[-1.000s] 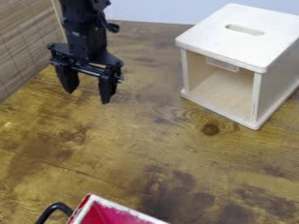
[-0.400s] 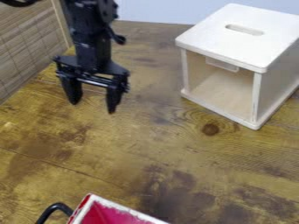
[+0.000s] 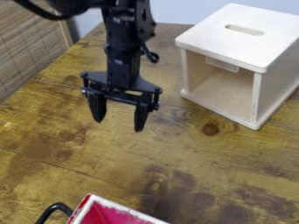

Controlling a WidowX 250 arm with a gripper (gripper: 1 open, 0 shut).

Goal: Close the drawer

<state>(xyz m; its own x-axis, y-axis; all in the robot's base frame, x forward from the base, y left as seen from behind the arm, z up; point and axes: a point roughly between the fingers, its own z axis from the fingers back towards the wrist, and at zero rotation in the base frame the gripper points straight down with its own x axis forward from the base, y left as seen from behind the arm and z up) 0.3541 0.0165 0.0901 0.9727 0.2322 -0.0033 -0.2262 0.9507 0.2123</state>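
The drawer (image 3: 111,213) shows only in part at the bottom edge of the camera view: a glossy red inside, a thin white rim and a black loop (image 3: 52,211) at its left corner. It lies on the wooden table, apart from the pale box. My gripper (image 3: 119,112) hangs over the middle of the table, well above and behind the drawer. Its two black fingers point down, spread wide, with nothing between them.
A pale wooden cube box (image 3: 243,59) with a slot in its top and an open front stands at the back right. A woven brown wall (image 3: 30,44) runs along the left. The stained wooden table (image 3: 211,166) lies bare between gripper and drawer.
My gripper has moved right and toward the front, from the table's left rear to its middle. Its fingers stay spread. The drawer and the box have not moved.
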